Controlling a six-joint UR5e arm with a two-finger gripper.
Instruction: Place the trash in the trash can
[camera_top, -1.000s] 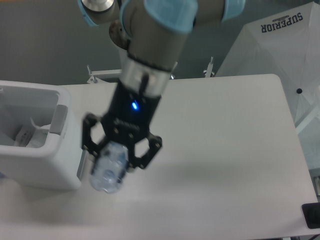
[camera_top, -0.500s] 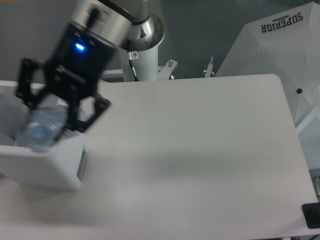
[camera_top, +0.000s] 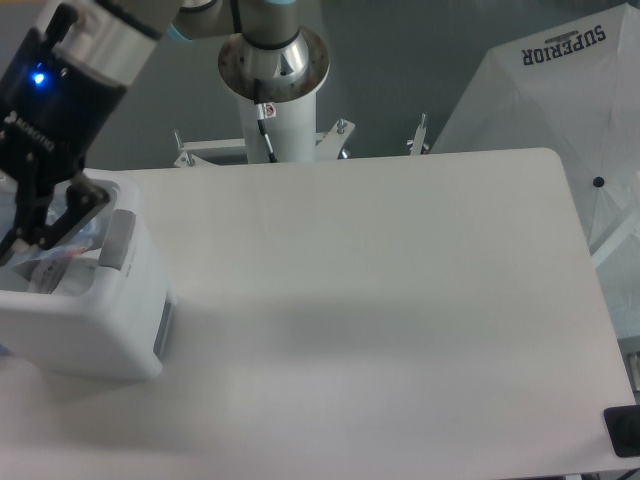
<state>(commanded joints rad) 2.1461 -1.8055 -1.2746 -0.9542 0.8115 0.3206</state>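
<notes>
One wide white desk fills most of the view, with a folded white umbrella past its far right edge and the arm's white mounting post behind. Trash can sits at the desk's left edge, a grey panel on its right wall. Arm reaches in from upper left, dark wrist with a blue light; gripper hangs over the can's mouth, black fingers dipping to about rim level. Bottle shows as a bluish clear shape between the fingers, above the can's interior. Whether the fingers are clamped on it or already slack cannot be made out; the left finger is cut off by the frame edge. Wrapper not visible from here. Judgement: drop is the step in hand. Best done by keeping the bottle centred over the opening, away from the right wall, spreading the fingers fully, then lifting straight up so nothing snags the rim.
</notes>
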